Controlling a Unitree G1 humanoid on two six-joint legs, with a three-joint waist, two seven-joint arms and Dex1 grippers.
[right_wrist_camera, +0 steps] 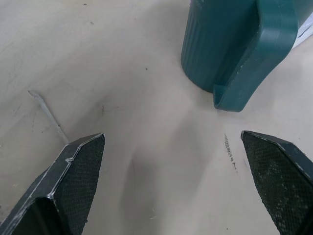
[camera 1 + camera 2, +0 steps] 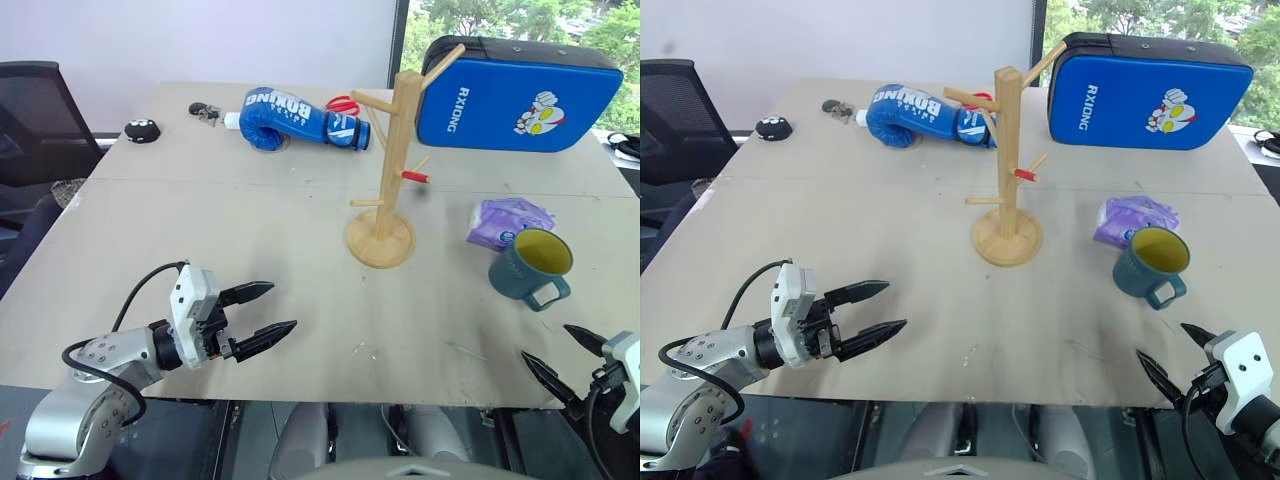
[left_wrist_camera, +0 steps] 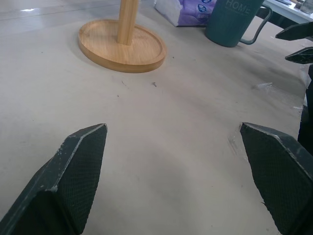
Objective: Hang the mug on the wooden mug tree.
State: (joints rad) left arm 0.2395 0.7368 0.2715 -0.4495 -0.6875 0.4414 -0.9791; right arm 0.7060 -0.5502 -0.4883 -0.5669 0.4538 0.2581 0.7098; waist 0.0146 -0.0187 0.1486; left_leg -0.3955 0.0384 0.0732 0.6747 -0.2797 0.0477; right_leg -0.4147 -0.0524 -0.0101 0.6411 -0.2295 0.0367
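Left eye view has both arms parked at the near edge of the desk (image 2: 200,230), so nothing's really started yet. Left pincer (image 2: 272,311) sits near-left with its two black fingers spread apart and nothing between them. Right pincer (image 2: 560,350) is at the near-right corner, also wide open and empty, aimed roughly at the mug (image 2: 530,266).

So the mug is on the desk, right side, upright, yellow inside showing, handle turned toward the near edge and the right pincer. In the right wrist view it's just ahead of the open fingers, apart from them, no contact. My read: whole job is still ahead, meaning grab it, lift it, carry it left and hook the handle over a peg.

Further back, a purple packet (image 2: 508,220) lies right behind the mug, looks like it's touching or nearly. The wooden mug tree (image 2: 390,170) stands mid-desk, left of the mug, all pegs bare, one with a red tip.

Writing: the mug says "HOME" in the left wrist view. Far side has a blue boxing glove (image 2: 300,118) reading "BOXING" and a blue kick pad (image 2: 515,95) marked "RXIONG".
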